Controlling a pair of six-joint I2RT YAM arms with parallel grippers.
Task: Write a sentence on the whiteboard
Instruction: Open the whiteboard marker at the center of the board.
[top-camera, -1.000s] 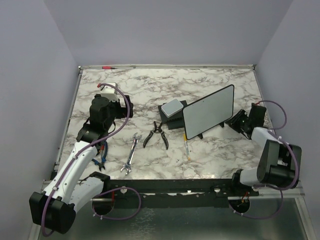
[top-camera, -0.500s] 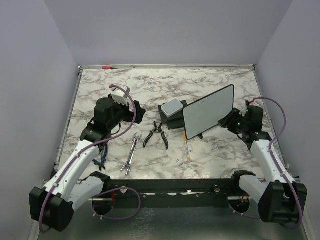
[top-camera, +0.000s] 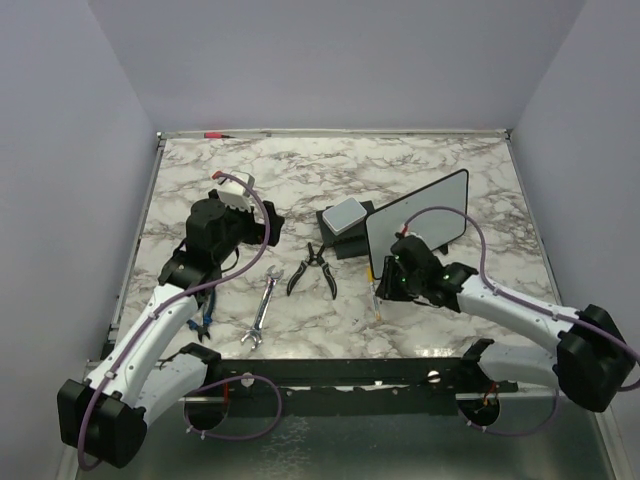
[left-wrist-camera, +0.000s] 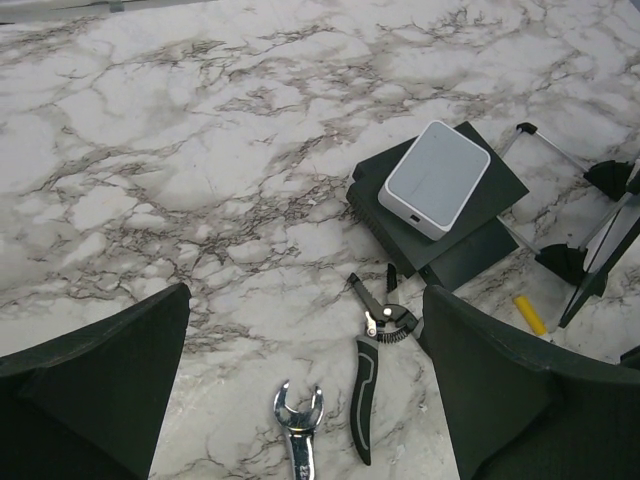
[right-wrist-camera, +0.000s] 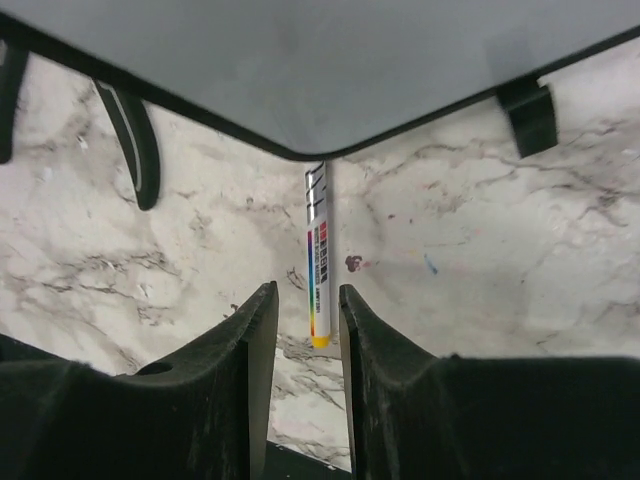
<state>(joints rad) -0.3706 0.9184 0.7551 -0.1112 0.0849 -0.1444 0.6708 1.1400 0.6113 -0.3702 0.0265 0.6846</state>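
The whiteboard (top-camera: 432, 215) stands tilted on its black feet at centre right, its face blank with no sentence visible. It also fills the top of the right wrist view (right-wrist-camera: 300, 60), and its edge shows in the left wrist view (left-wrist-camera: 612, 245). A white marker with a yellow end (right-wrist-camera: 319, 265) lies on the table in front of the board's lower corner (top-camera: 376, 300). My right gripper (right-wrist-camera: 305, 295) is open a narrow gap, low over the marker's yellow end (top-camera: 385, 280). My left gripper (left-wrist-camera: 305, 295) is wide open and empty, above the table left of the pliers (top-camera: 262, 228).
A black block topped with a light grey pad (top-camera: 345, 225) (left-wrist-camera: 437, 178) sits left of the board. Black pliers (top-camera: 312, 268) (left-wrist-camera: 375, 345) and a steel wrench (top-camera: 262, 305) (left-wrist-camera: 298, 430) lie in the middle. A red pen (top-camera: 213, 134) lies at the far edge.
My right arm has swung from the board's right side round to its front and over the marker. My left gripper has shifted slightly forward and right.
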